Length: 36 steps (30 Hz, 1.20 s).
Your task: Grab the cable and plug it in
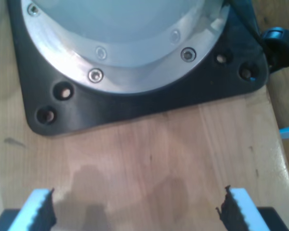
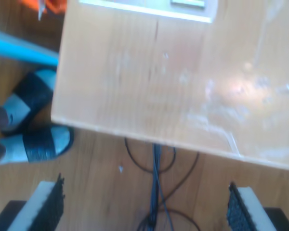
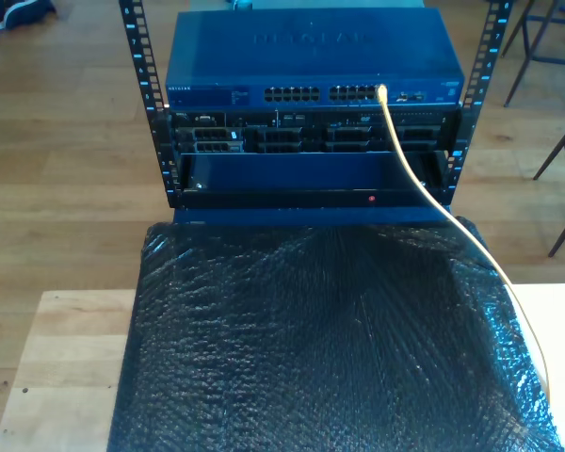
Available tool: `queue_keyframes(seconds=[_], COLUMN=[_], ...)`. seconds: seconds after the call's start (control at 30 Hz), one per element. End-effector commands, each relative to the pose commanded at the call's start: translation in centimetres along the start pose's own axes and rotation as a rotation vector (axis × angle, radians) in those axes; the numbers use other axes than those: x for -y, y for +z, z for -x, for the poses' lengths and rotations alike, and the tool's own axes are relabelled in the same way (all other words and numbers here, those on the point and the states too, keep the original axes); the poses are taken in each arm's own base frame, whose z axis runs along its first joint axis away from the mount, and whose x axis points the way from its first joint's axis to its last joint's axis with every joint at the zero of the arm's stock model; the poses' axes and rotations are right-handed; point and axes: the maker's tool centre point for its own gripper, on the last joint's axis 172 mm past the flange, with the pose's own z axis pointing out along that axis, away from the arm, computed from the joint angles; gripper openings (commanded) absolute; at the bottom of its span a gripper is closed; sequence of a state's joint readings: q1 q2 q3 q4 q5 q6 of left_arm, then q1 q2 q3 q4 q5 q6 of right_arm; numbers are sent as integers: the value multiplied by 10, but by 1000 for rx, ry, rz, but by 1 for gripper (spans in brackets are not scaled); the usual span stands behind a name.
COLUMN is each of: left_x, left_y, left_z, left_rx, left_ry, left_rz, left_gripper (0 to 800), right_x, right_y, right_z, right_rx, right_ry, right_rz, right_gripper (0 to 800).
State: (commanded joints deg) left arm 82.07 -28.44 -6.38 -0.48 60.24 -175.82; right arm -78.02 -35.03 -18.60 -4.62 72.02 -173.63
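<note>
Already the cable (image 3: 424,188) sits plugged into the switch (image 3: 311,58); both claws, first (image 1: 137,209) and second (image 2: 144,207), gape over bare counter (image 1: 159,154) edges.

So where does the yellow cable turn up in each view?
Exterior view: the cable runs from the blue switch port row over the black cover toward the exterior view's right edge.
First wrist view: I see a black base plate on a wooden tabletop.
Second wrist view: I see a tabletop corner above floor.
Shared landmark: probably the wooden tabletop.
</note>
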Motion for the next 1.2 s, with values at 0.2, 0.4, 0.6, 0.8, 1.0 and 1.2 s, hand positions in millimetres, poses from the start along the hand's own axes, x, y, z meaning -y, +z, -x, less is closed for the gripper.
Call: queue_keyframes(seconds=[0.2, 0.4, 0.6, 0.8, 1.0, 1.2], left_x=[0, 0, 0, 0, 0, 0], left_y=[0, 0, 0, 0, 0, 0], left_z=[0, 0, 0, 0, 0, 0], left_rx=[0, 0, 0, 0, 0, 0], left_ry=[0, 0, 0, 0, 0, 0], left_rz=[0, 0, 0, 0, 0, 0], left_gripper=[800, 800, 800, 800, 800, 800], right_x=[4, 3, 1, -2, -4, -5], right_y=[23, 45, 66, 76, 85, 90], right_z=[-17, -20, -16, -11, -6, -4], right_rx=[-44, -39, 1, 40, 70, 90], right_ry=[8, 13, 23, 28, 30, 31], right_rz=[9, 14, 27, 37, 43, 45], right_gripper=[798, 798, 798, 798, 799, 799])
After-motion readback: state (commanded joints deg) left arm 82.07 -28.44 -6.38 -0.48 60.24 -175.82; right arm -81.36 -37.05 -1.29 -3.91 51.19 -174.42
